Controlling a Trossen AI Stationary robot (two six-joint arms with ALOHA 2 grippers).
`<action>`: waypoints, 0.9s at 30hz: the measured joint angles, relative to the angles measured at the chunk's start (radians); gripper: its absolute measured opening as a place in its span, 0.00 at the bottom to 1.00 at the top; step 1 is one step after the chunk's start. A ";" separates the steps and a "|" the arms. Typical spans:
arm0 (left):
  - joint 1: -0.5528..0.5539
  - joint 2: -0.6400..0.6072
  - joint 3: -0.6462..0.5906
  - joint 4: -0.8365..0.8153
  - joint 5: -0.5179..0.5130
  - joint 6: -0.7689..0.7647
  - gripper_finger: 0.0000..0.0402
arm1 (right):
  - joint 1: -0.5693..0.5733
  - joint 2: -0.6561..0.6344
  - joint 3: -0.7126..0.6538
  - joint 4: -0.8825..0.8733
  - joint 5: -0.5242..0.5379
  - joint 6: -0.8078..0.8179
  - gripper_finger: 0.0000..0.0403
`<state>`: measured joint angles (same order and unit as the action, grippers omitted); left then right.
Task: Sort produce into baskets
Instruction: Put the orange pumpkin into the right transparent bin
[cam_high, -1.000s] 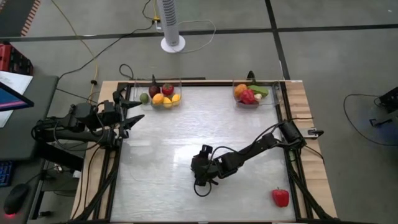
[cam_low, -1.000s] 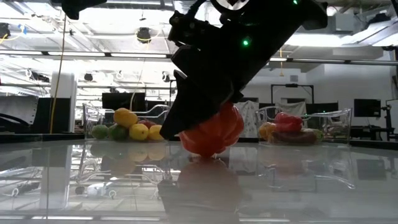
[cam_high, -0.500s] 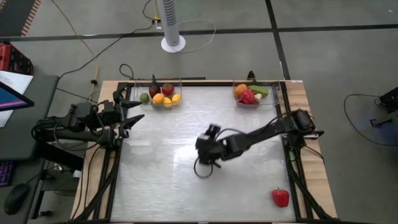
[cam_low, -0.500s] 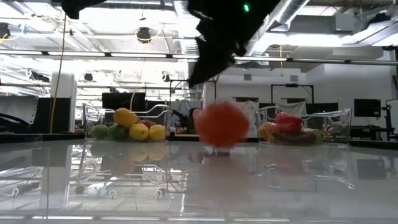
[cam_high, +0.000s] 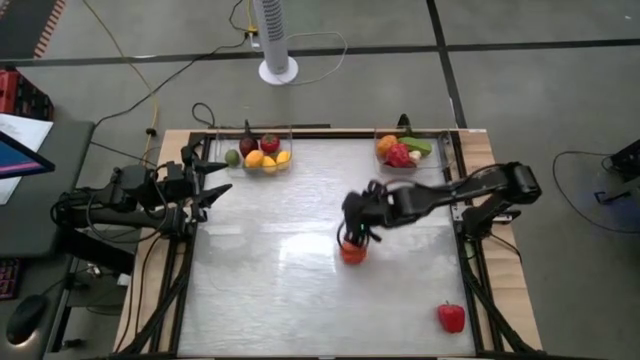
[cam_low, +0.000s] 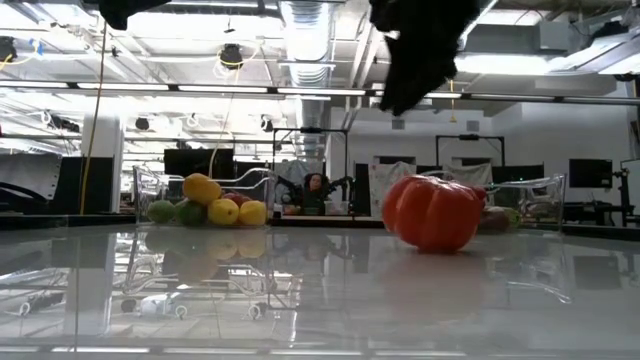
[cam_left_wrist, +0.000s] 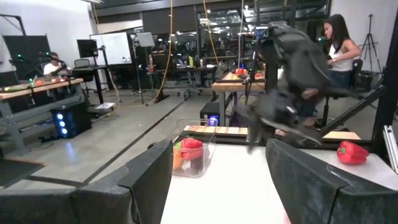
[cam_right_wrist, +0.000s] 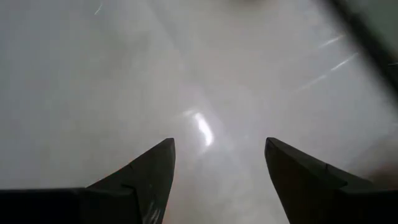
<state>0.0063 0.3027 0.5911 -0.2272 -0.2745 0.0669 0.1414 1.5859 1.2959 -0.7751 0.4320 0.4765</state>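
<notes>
An orange-red tomato lies on its side on the table near the middle; it also shows in the low view. My right gripper hangs above it, clear of it in the low view, open and empty in its wrist view. A red pepper lies near the table's near right corner. The left basket at the far edge holds limes, lemons and other fruits. The right basket holds a red pepper, an orange fruit and green pieces. My left gripper waits open at the table's left edge.
The two clear baskets stand along the far edge, with bare table between them and across the middle. A black frame rail runs along the table's right side. A person sits beyond the table in the left wrist view.
My right gripper has risen and gone toward the table's far right, first carrying the tomato. The tomato has come out of its hold, fallen and now lies on the table below the gripper, right of where it was.
</notes>
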 joint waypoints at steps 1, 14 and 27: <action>0.000 0.000 0.000 0.000 -0.003 0.000 0.61 | 0.022 0.003 -0.015 0.001 -0.024 0.017 0.68; 0.000 0.000 0.000 0.005 -0.020 -0.024 0.61 | 0.258 0.167 -0.035 0.164 -0.040 0.027 0.91; 0.000 0.000 0.000 -0.009 -0.019 -0.011 0.61 | 0.214 0.202 -0.059 0.121 -0.030 -0.006 0.97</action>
<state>0.0062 0.3027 0.5911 -0.2362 -0.2932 0.0563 0.3554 1.7878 1.2372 -0.6545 0.4019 0.4702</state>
